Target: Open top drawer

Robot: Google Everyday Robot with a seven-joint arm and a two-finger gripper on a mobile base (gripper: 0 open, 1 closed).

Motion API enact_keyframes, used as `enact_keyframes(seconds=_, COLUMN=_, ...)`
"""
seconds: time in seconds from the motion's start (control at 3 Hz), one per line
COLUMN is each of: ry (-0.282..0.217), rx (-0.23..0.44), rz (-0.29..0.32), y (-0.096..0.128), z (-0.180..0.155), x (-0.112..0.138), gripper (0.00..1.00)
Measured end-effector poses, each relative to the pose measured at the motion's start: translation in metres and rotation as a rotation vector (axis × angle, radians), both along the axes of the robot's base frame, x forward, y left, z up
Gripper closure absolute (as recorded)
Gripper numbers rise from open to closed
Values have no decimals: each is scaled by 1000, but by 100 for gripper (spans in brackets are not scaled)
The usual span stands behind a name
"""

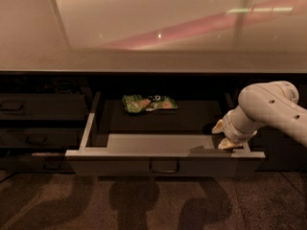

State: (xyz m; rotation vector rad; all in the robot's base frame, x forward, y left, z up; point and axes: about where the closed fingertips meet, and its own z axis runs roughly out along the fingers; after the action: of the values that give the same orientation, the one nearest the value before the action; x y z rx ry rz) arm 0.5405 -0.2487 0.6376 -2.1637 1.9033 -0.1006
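Already well out, the top drawer [110, 166] has the gripper [223, 136] inside its right front corner, jaws parted, empty; pull straight, level, without skewing.

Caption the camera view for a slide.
Gripper at the open top drawer's right end; green snack bag inside.

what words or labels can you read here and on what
No text can be read.
Bag in the top drawer: its print is too blurred to read.
Counter and gripper, at the drawer's right front corner: no markings seen.
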Motion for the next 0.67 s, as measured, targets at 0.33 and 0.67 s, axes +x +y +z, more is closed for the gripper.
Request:
enact_keyframes(seconds=0.33, ry=-22, rx=-25, rz=-25, y=-5, z=-6, x=-16, gripper=0)
enact_keyframes(seconds=0.67, ry=-60, rx=-38, rz=-87, y=-15, z=-20, x=-34, gripper=0)
